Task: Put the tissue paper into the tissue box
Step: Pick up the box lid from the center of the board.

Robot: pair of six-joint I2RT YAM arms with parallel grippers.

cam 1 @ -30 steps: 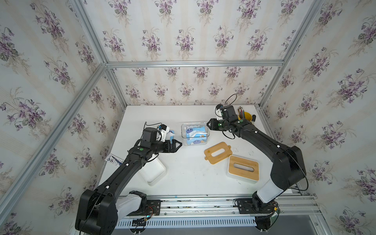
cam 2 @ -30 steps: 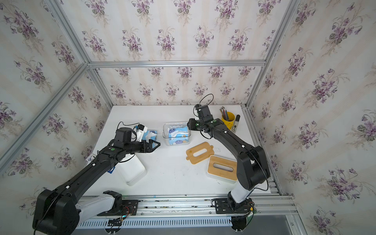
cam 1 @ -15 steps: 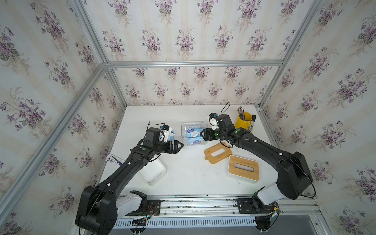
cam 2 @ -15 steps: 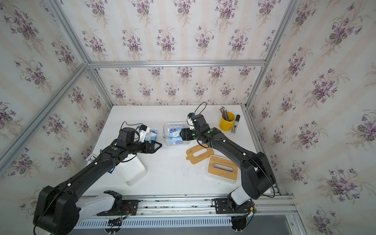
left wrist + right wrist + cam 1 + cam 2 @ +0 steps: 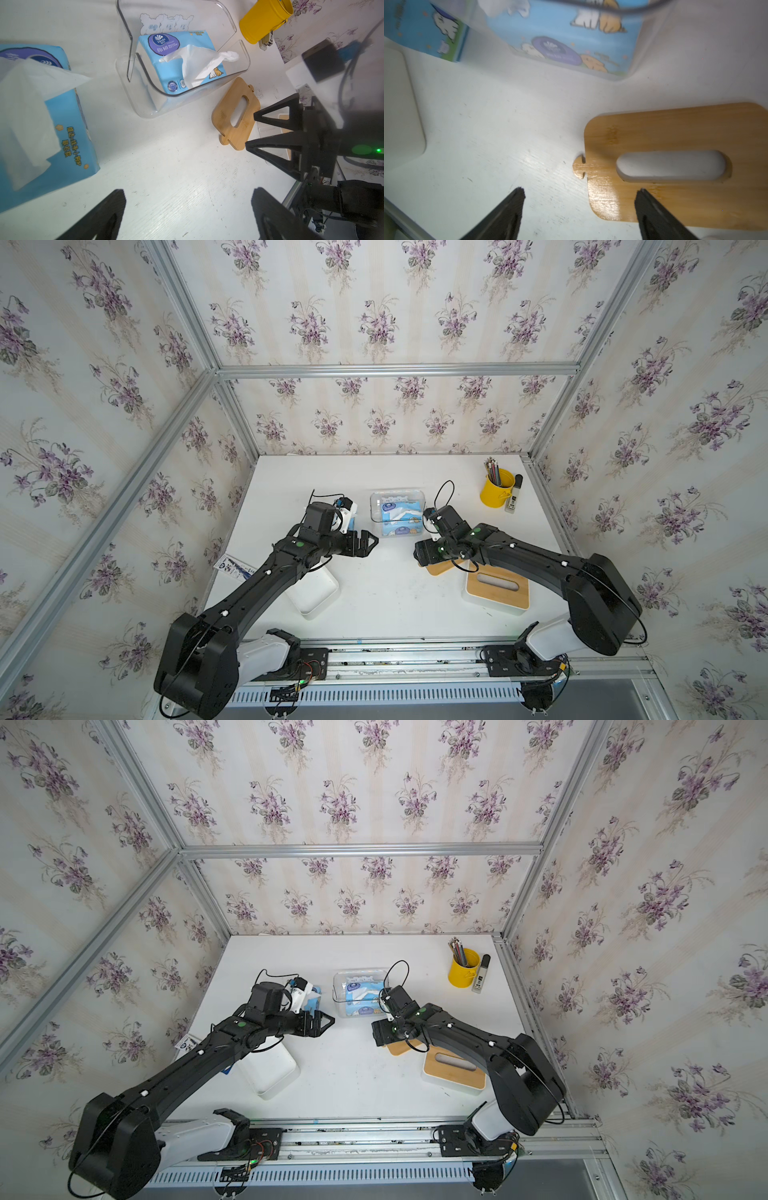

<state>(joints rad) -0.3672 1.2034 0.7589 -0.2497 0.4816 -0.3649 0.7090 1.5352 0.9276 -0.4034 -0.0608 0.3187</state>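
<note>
Blue tissue pack (image 5: pixel 166 68) lies inside the clear box (image 5: pixel 143 104) on the counter (image 5: pixel 166 166). Near the box, the left hand (image 5: pixel 189 193) is spread and empty. The right hand (image 5: pixel 579 193), likewise spread and empty, hangs over the wooden lid (image 5: pixel 675 128) edge.

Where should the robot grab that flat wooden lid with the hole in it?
Probably from straight above. The wooden lid lies flat on the table, too thin to pinch sideways, so put one finger down through its long slot and the other over the nearby long edge. The open right gripper hovers closest.
</note>
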